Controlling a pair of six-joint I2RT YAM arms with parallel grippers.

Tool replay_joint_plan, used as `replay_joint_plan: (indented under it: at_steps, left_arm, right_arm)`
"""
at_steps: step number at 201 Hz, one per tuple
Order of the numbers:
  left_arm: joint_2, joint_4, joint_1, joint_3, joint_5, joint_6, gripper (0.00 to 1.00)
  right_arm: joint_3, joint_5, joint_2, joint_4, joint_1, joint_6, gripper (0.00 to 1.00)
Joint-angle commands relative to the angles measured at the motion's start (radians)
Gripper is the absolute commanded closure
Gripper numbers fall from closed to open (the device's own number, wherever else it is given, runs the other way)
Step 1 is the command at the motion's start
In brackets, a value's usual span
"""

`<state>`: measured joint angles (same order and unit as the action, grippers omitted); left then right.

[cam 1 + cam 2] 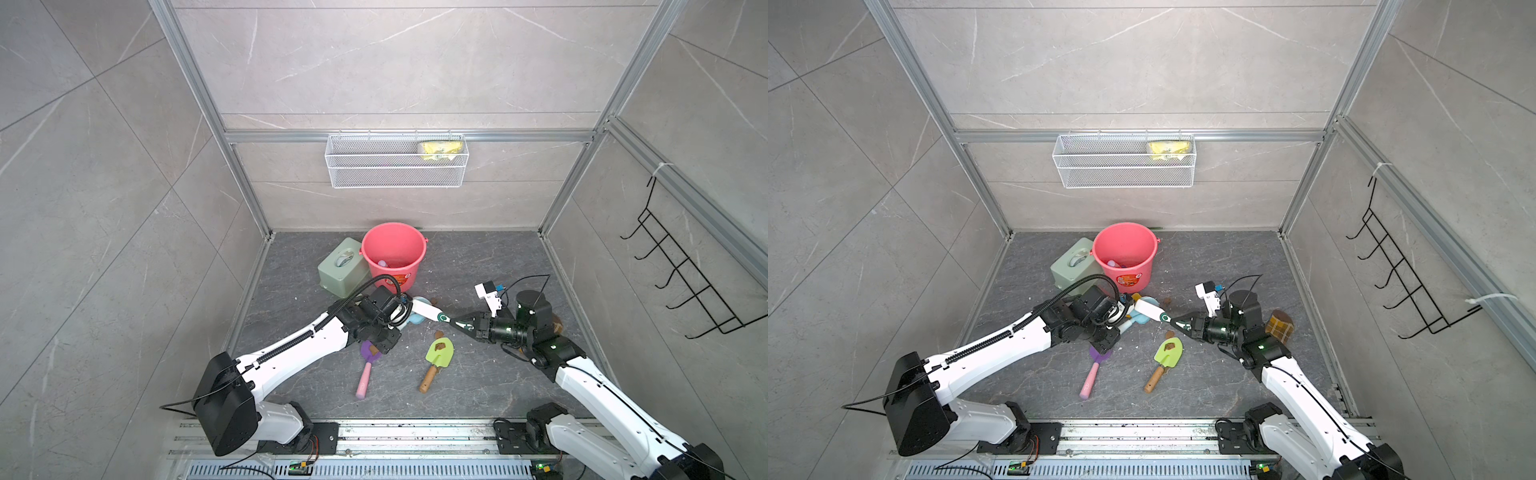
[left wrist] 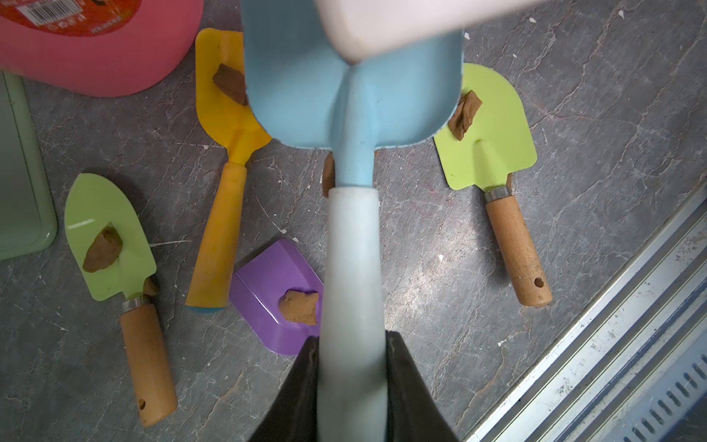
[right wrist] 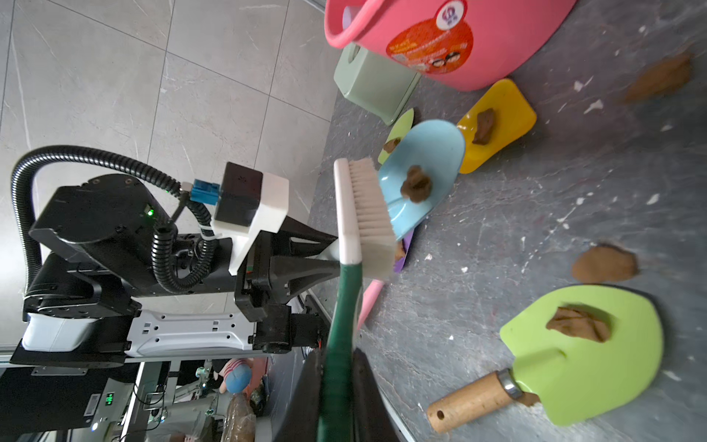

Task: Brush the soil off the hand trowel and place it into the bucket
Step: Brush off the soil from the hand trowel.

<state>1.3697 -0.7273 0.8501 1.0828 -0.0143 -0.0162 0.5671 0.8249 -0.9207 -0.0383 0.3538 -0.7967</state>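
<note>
My left gripper (image 2: pixel 352 340) is shut on the pale handle of a light blue hand trowel (image 2: pixel 302 84), held just above the floor in front of the coral-pink bucket (image 1: pixel 411 266). A brown lump of soil (image 3: pixel 416 184) sits on the blue blade (image 3: pixel 432 153). My right gripper (image 3: pixel 338 356) is shut on the green handle of a brush (image 3: pixel 342 306). Its white bristled head (image 3: pixel 363 214) is held above the blade, short of the soil. In both top views the brush head (image 1: pixel 424 309) (image 1: pixel 1148 308) covers part of the trowel.
Other toy trowels carrying soil lie on the dark floor: a yellow one (image 2: pixel 225 114), two green ones (image 2: pixel 111 237) (image 2: pixel 493 134) and a purple one (image 2: pixel 267 283). Loose lumps (image 3: pixel 604 264) lie nearby. A sage-green tissue box (image 1: pixel 343 268) stands left of the bucket. A metal rail (image 1: pixel 395 432) edges the front.
</note>
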Motion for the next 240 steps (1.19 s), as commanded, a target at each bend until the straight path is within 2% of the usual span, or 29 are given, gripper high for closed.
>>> replay_joint_plan:
  at_steps: [1,21,36,74,96,129,174,204,240]
  left_arm:
    - [-0.001,0.029,-0.005,0.048,0.026,-0.013,1.00]
    - [-0.003,0.029,-0.006,0.045,0.027,-0.013,1.00]
    - [-0.004,0.029,-0.005,0.043,0.027,-0.013,1.00]
    - [-0.011,0.030,-0.005,0.042,0.022,-0.015,1.00]
    - [-0.017,0.031,-0.004,0.039,0.018,-0.015,1.00]
    - [-0.015,0.032,-0.006,0.042,0.014,-0.016,1.00]
    - [-0.009,0.036,-0.006,0.045,0.025,-0.016,1.00]
    - [-0.011,0.040,-0.006,0.040,0.028,-0.014,1.00]
    - [-0.020,0.047,-0.006,0.034,0.026,-0.015,1.00]
  right_arm:
    - [-0.034,-0.012,-0.033,0.116,0.045,-0.048,1.00]
    - [-0.029,-0.020,-0.065,0.120,0.048,-0.029,1.00]
    - [0.007,-0.034,-0.073,0.045,0.031,0.029,1.00]
    - [0.060,0.008,-0.105,-0.030,-0.100,0.098,1.00]
    - [0.089,0.029,-0.103,-0.048,-0.131,0.109,1.00]
    - [0.058,0.062,-0.063,0.054,-0.124,0.022,1.00]
    - [-0.008,0.015,-0.061,0.139,-0.024,-0.036,1.00]
    - [-0.016,0.004,-0.118,0.168,0.005,-0.025,1.00]
    - [0.022,0.016,-0.145,0.082,-0.054,0.054,1.00]
